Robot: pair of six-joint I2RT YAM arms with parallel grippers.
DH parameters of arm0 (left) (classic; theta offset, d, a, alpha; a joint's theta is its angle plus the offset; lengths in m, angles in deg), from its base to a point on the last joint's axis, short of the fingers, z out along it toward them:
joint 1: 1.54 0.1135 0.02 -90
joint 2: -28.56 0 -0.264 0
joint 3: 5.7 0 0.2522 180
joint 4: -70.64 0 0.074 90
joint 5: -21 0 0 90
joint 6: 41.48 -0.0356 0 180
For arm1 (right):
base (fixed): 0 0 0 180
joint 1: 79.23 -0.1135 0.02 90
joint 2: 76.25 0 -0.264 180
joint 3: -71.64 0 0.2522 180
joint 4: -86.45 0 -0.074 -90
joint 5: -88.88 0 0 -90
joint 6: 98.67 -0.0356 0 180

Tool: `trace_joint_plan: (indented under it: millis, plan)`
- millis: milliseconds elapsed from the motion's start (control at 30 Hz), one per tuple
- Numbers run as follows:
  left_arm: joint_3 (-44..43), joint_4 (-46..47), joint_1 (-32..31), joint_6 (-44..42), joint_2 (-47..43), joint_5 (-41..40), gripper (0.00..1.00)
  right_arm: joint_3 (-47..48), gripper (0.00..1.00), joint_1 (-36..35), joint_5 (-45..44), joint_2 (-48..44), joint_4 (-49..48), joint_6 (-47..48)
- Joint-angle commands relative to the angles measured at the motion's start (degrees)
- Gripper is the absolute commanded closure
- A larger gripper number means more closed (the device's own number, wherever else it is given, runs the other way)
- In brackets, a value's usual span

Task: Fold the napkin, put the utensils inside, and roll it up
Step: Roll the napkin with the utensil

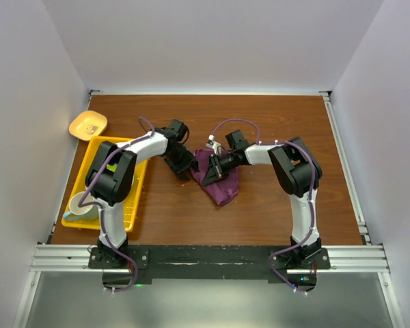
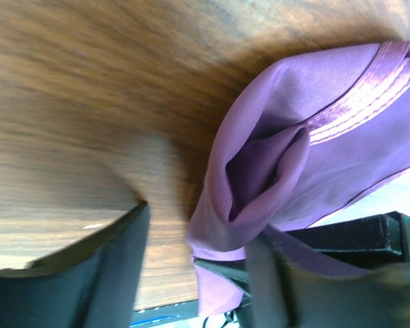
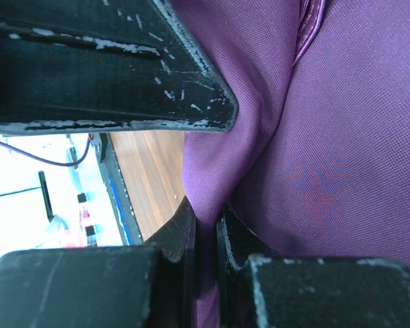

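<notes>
Right wrist shows my right gripper (image 3: 205, 229) clenched on the napkin (image 3: 328, 171), left gripper (image 2: 197, 229) released; I'd fold slowly, edges matched

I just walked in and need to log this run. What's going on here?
Both arms meet over the napkin in the middle of the table. The right hand is shut, pinching a fold of the cloth. The left hand is open at the napkin's left edge, with cloth against one finger. The napkin is bunched up, not yet folded flat, and no utensils show on it.
</notes>
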Motion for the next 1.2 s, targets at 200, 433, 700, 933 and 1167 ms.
trace_joint_plan:
  millis: [200, 433, 700, 933, 1167]
  plan:
    - [-3.9, 1.6, -0.2, 1.6, 4.9, -10.6, 0.82, 0.8, 0.97, -0.7, -7.7, 0.2, 7.9, 4.7]
    - [-5.4, -3.6, -0.2, 0.3, 5.3, -7.6, 1.0, 4.6, 0.56, -4.1, -18.0, -4.6, 15.4, 9.0]
    - [-9.6, -13.0, -0.1, -0.9, 6.8, -3.8, 1.0, 5.0, 0.36, -10.6, -39.3, -14.9, 19.2, 15.2]
    - [-14.1, -17.8, 0.4, -3.0, 8.0, -2.5, 1.0, -1.2, 0.3, -20.6, -61.6, -21.9, 10.8, 22.0]
    - [-12.7, -17.7, 1.6, -2.5, 7.7, 0.8, 1.0, -3.5, 0.27, -26.5, -68.5, -21.2, 5.3, 22.7]
